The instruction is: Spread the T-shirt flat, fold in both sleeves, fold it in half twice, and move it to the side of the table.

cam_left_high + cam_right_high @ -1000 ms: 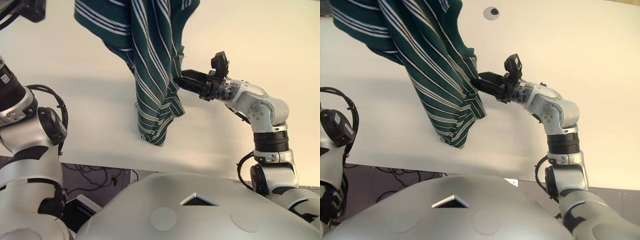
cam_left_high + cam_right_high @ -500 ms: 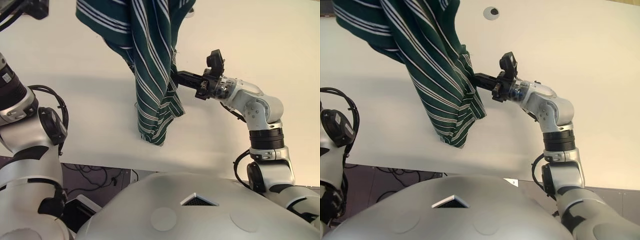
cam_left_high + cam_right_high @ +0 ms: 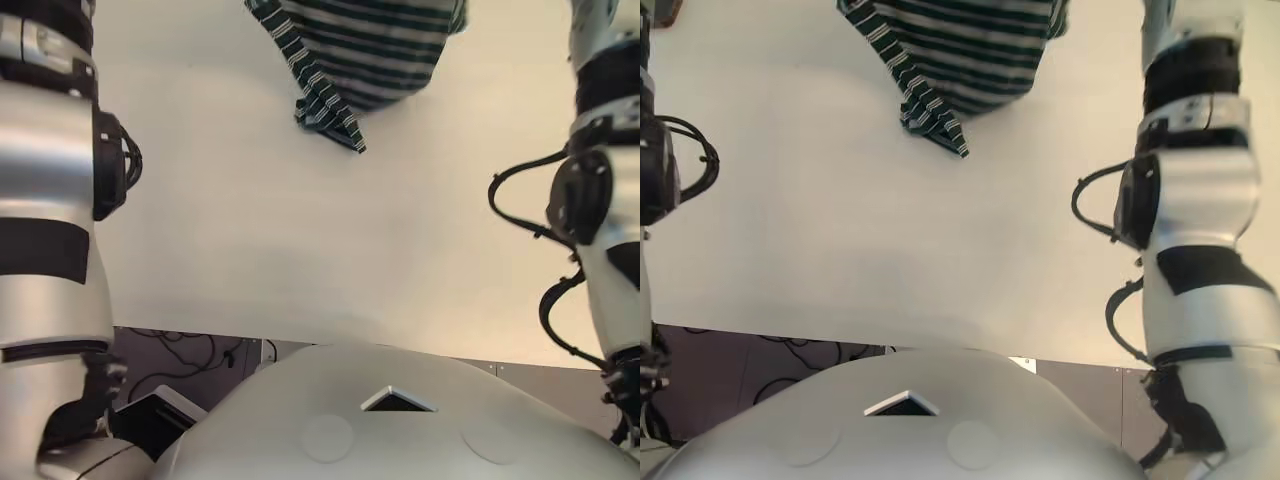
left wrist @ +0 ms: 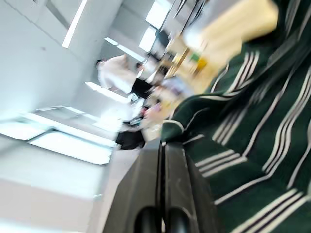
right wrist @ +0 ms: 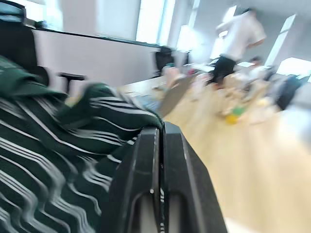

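The dark green T-shirt [image 3: 365, 50] with white stripes hangs above the white table [image 3: 300, 230], its lower part spread wide at the far middle. One corner [image 3: 335, 125] droops lowest, close to the tabletop. Both arms stand raised, the left arm [image 3: 50, 150] at the left edge and the right arm [image 3: 1195, 200] at the right edge. In the left wrist view my left gripper [image 4: 163, 145] is shut on a striped edge of the T-shirt [image 4: 243, 145]. My right gripper [image 5: 159, 130] is likewise shut on a bunched fold of the T-shirt [image 5: 58, 145].
Bare tabletop stretches from the hanging shirt to the table's front edge [image 3: 300, 335]. Cables [image 3: 190, 350] lie on the floor below that edge at the left. The two upright arms flank the free middle.
The right arm has risen and the left has come lower. The right gripper, earlier at the shirt's side edge, now holds it aloft. The shirt went from a narrow hanging bundle to a wider hanging spread, lifted farther up the table.
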Controlling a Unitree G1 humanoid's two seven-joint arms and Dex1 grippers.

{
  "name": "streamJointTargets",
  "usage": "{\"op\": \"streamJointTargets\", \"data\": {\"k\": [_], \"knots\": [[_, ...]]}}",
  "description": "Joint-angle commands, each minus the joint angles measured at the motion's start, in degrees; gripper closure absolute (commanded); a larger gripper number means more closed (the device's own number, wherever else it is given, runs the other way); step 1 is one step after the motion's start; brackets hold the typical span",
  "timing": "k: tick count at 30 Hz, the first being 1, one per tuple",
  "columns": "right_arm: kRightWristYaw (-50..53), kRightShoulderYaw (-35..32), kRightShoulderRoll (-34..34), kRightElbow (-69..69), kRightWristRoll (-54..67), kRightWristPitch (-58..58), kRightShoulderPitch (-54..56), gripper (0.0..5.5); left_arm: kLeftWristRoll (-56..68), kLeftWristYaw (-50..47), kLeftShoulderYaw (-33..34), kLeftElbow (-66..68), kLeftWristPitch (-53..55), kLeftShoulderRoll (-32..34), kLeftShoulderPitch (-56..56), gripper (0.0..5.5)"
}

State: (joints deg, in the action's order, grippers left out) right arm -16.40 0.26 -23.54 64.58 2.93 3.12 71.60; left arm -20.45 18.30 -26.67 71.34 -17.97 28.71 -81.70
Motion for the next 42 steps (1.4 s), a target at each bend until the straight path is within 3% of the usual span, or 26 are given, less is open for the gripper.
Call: {"op": "streamJointTargets", "data": {"k": [1, 12, 14, 16, 18, 19, 20, 21, 22, 23, 24, 26, 28, 30, 32, 38, 40, 42], "knots": [[5.3, 1.72, -3.01, 9.06, -6.77, 5.19, 10.78, 5.48, -8.48, -9.13, -3.18, 6.5, 0.29, -2.02, -9.34, 5.5], [7.26, -2.5, -5.56, 12.12, -9.75, 11.04, 14.22, 5.48, -13.46, -15.52, -0.2, 8.03, -1.39, -4.04, -14.34, 5.5], [0.73, -4.66, -5.82, 11.13, -7.21, 13.28, 11.46, 5.48, -11.64, -11.85, 1.75, 7.9, -4.12, -3.73, -11.77, 5.5], [-12.34, -8.19, -5.48, 8.76, -1.77, 14.53, 7.17, 5.48, -5.81, -3.02, 7.07, 7.46, -8.76, -2.36, -6.98, 5.5], [-36.02, -10.41, -5.66, -6.61, 10.56, 4.38, -5.67, 5.48, 4.5, 14.17, 15.22, 6.24, -14.46, -0.15, 0.58, 5.5], [-44.75, -9.58, -7.42, -21.26, 18.71, -5.47, -15.91, 5.48, 10.16, 24.49, 19.19, 5.11, -15.65, 0.7, 4.33, 5.5], [-50.36, -8.94, -12.24, -40.65, 30.7, -19.38, -30.63, 5.48, 19.07, 40.38, 24.13, 1.3, -10.1, 1.75, 9.57, 5.5], [-53.07, -9.38, -17.67, -57.79, 41.06, -30.54, -45.64, 5.48, 30.66, 54.8, 26.35, -11.31, 3.98, 4.29, 18.25, 5.5], [-55.41, -10.65, -23.0, -72.04, 49.4, -38.84, -60.88, 5.48, 44.8, 62.77, 26.07, -31.02, 21.3, 9.35, 30.66, 5.5], [-56.81, -11.11, -26.6, -82.4, 52.03, -41.79, -73.71, 5.48, 56.92, 64.81, 24.41, -50.32, 34.06, 14.61, 43.15, 5.5], [-56.79, -10.65, -28.1, -88.53, 52.05, -42.43, -82.11, 5.48, 63.49, 64.21, 21.37, -65.11, 38.72, 19.43, 53.78, 5.5], [-54.75, -7.0, -28.5, -93.55, 46.79, -40.04, -89.59, 5.48, 60.88, 62.11, 16.15, -76.5, 31.96, 23.34, 66.2, 5.5], [-49.9, -0.93, -26.88, -91.99, 33.19, -34.12, -91.05, 5.48, 51.98, 62.18, 13.94, -76.33, 20.17, 22.87, 73.32, 5.5], [-47.2, 0.47, -25.17, -92.23, 26.37, -32.67, -92.32, 5.48, 42.14, 61.86, 13.42, -72.1, 6.7, 22.04, 76.73, 5.5], [-43.57, 0.63, -23.6, -93.48, 22.91, -33.83, -93.56, 5.48, 36.97, 61.45, 14.3, -70.09, 0.1, 21.91, 80.43, 5.5], [-35.93, -1.48, -23.19, -95.71, 18.57, -36.93, -98.79, 5.48, 28.9, 56.71, 16.47, -68.54, -13.78, 21.74, 88.38, 5.5], [-37.06, -3.36, -24.14, -97.14, 20.35, -37.22, -101.92, 5.48, 29.16, 55.67, 17.27, -67.91, -13.97, 22.29, 90.55, 5.5], [-38.61, -3.91, -24.37, -96.14, 20.8, -36.19, -102.15, 5.05, 29.77, 55.48, 17.66, -66.63, -13.19, 22.67, 90.92, 5.1]]}}
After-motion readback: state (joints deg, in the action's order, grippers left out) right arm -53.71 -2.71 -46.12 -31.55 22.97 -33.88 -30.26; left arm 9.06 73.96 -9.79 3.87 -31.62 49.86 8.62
